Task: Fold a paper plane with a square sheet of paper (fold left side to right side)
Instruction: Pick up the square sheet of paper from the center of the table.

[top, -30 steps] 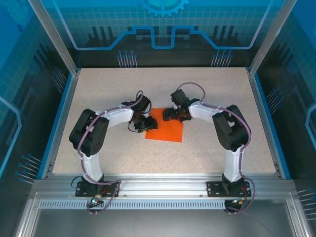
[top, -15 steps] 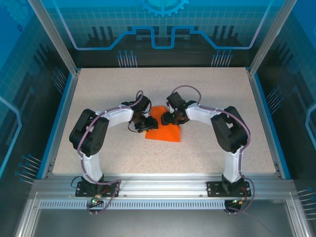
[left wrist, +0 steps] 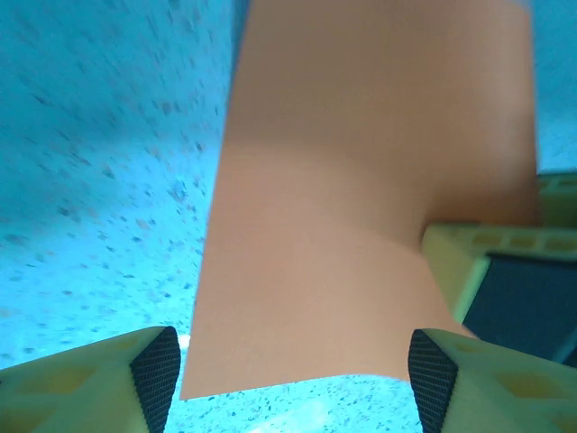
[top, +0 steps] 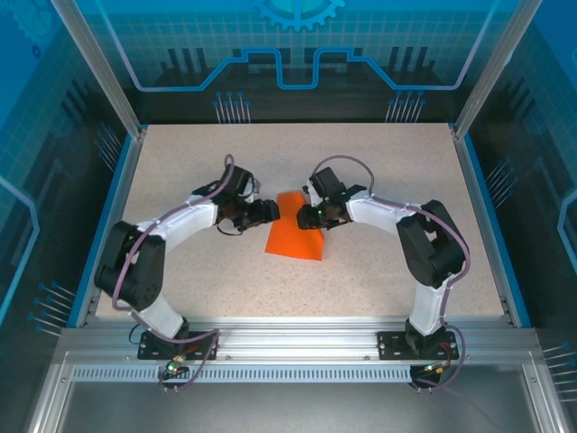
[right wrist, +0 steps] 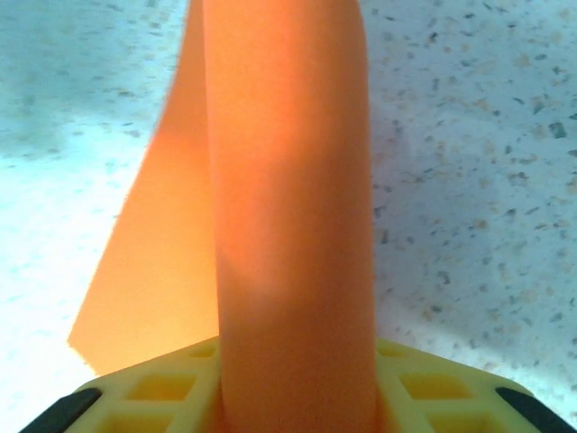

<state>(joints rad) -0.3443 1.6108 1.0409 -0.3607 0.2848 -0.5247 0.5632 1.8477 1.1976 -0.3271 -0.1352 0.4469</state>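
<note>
Sheet of paper (top: 294, 240), orange, on table (top: 388, 162); one edge curled up at right hand (top: 313, 216) for folding over, clamped or not cannot be told; left hand (top: 264, 213) apart, leaving sheet free.

No legible text, labels, brands or numbers anywhere. Just a wordless gear emblem (top: 297, 11) high on the blue back panel (top: 297, 54).
</note>
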